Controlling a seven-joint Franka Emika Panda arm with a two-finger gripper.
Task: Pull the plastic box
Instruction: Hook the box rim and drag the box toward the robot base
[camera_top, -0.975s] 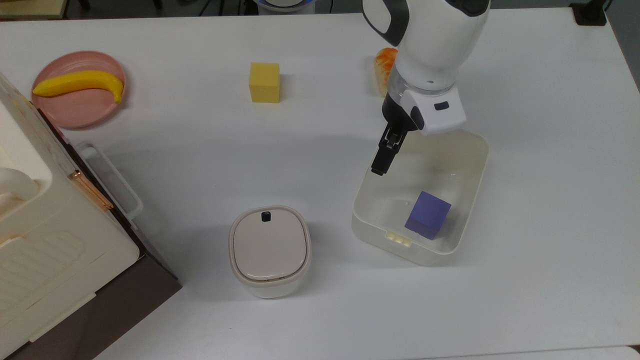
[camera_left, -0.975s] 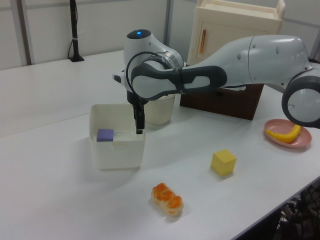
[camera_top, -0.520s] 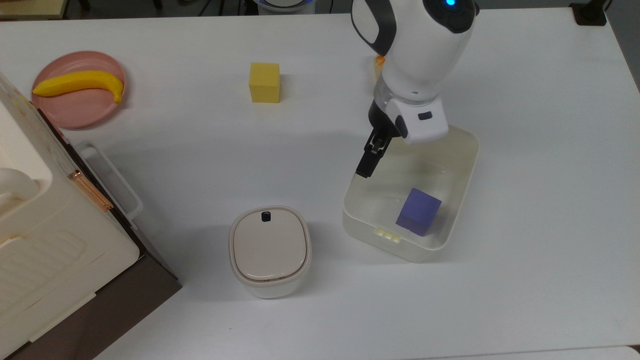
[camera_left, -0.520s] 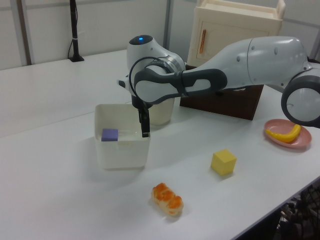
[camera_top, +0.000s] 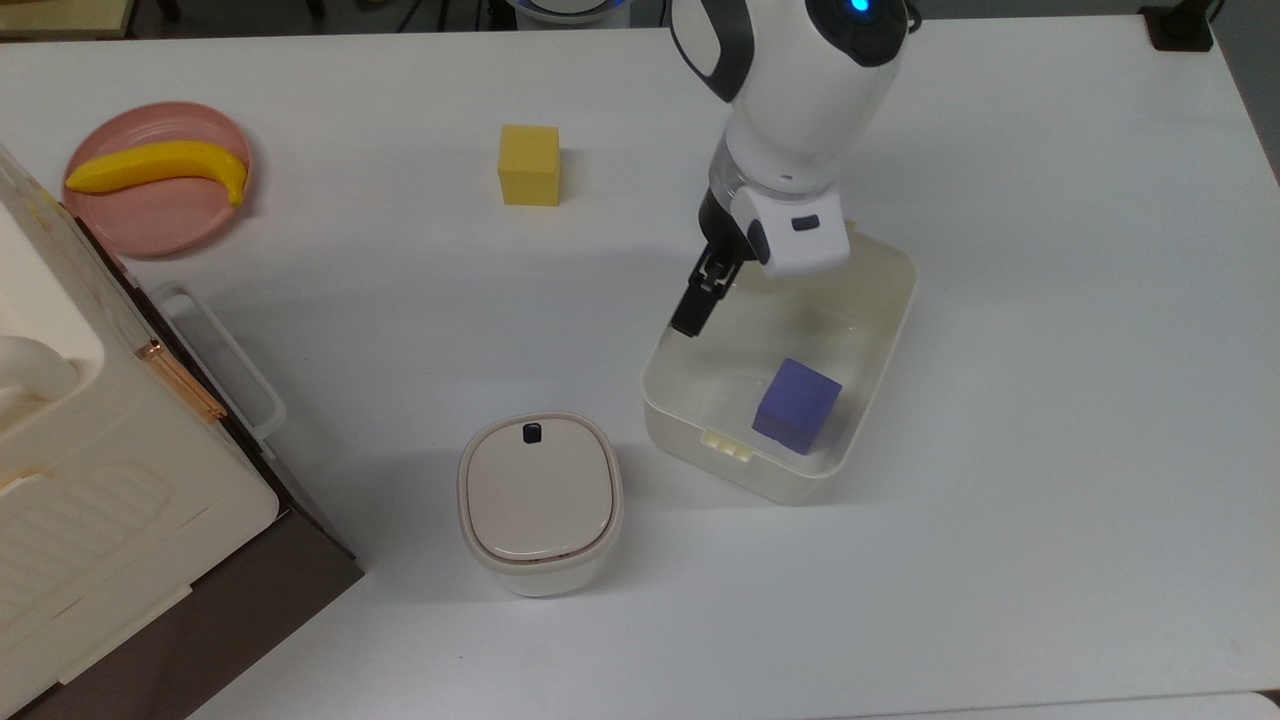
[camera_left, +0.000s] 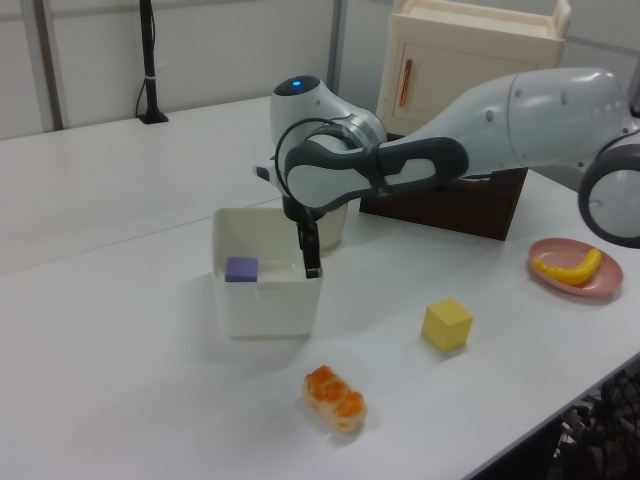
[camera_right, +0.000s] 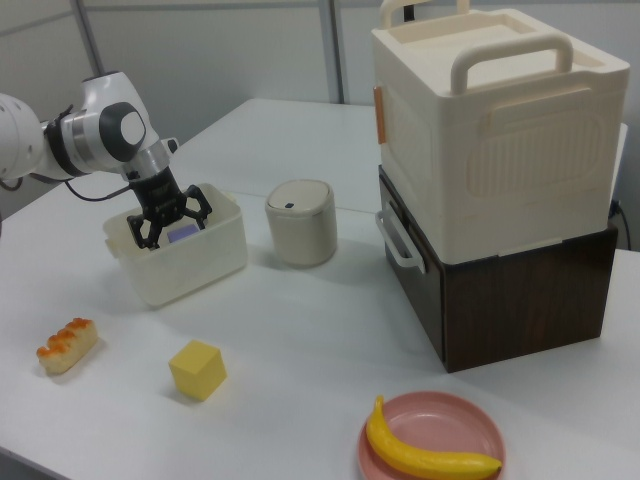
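The plastic box (camera_top: 880, 330) is a cream-white open tub right of centre on the white table, also seen in the left view (camera_left: 265, 305) and the right view (camera_right: 190, 270). A purple cube (camera_top: 797, 406) lies inside it. My gripper (camera_right: 168, 226) hangs over the box with its black fingers spread open. One finger (camera_top: 692, 310) reaches down at the box wall on the top view's left side, and the same finger (camera_left: 310, 258) stands at the box's near right corner in the left view. The other finger is hidden under the hand in the top view.
A lidded canister (camera_top: 540, 503) stands just left of the box in the top view. A yellow cube (camera_top: 529, 165), a banana (camera_top: 160, 165) on a pink plate (camera_top: 150, 225) and the big appliance (camera_top: 90, 480) lie farther left. An orange-topped food piece (camera_left: 335, 398) lies near the table edge.
The arm and the box have slid together toward the top view's left and slightly upward, nearer the canister. The purple cube rode along inside.
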